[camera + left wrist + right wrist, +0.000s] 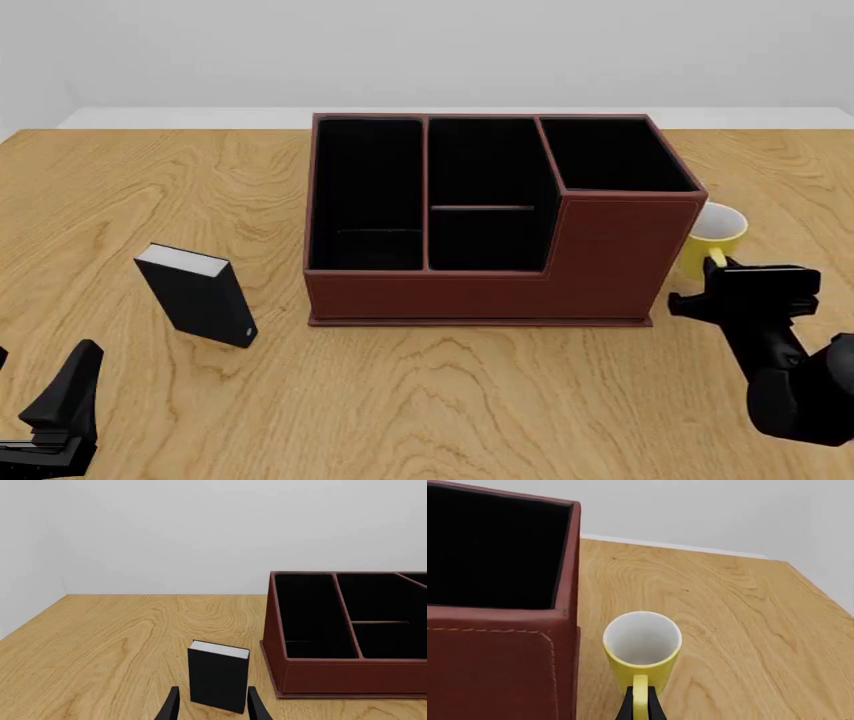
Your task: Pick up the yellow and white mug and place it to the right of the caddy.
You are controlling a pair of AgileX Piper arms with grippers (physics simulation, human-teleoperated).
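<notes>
The mug (642,647) stands upright on the table (441,400), just beside the right end wall of the caddy (494,270), next to the caddy's taller section. A narrow strip of bare wood separates mug and caddy wall in the right wrist view. Mug mouth faces up, white inside, yellow outer wall. Its handle (640,692) points back toward the right gripper (640,707), whose two fingers sit pressed against either side of the handle loop, clamped on it.

In the front view the mug (714,240) is partly hidden behind the caddy corner and the gripper body (747,290); its base is not visible there, so whether it rests fully on the wood is uncertain. To the right of the mug the tabletop runs open to the table's right edge.

A small black box with a white top (200,295) stands upright well to the left of the caddy, apart from it. The left gripper (212,707) sits near this box on the side away from the caddy's back wall, fingers spread, holding nothing.
</notes>
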